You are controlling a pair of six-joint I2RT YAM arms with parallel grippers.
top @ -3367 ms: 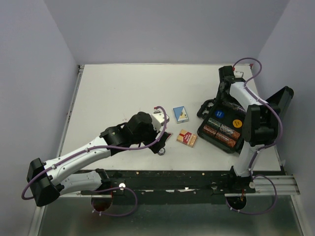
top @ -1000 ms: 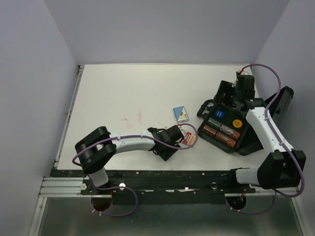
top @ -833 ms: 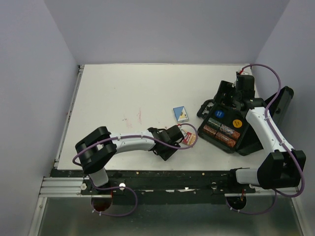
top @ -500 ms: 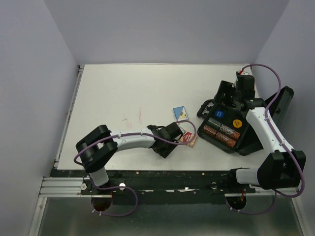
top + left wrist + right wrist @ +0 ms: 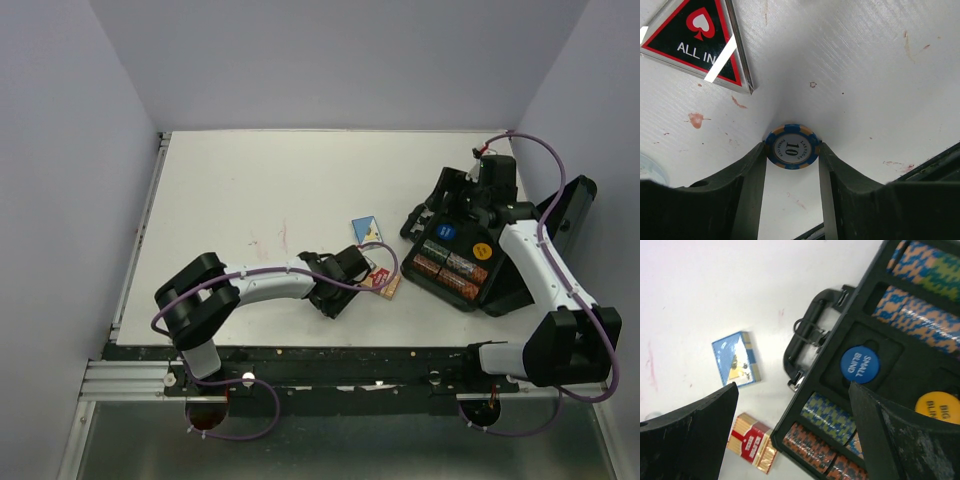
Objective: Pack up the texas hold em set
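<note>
Clamping a blue 10 chip [image 5: 792, 146], left pincer [image 5: 792, 156]; right pincer [image 5: 792, 386] wide apart, empty, above case [image 5: 910, 357]

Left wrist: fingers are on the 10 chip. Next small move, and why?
Probably lift the left gripper straight up a little. Its fingers touch both edges of the 10 chip, which lies flat on the table, so the grip looks set. The ALL IN marker sits close; a vertical lift should avoid nudging it before heading to the case.
</note>
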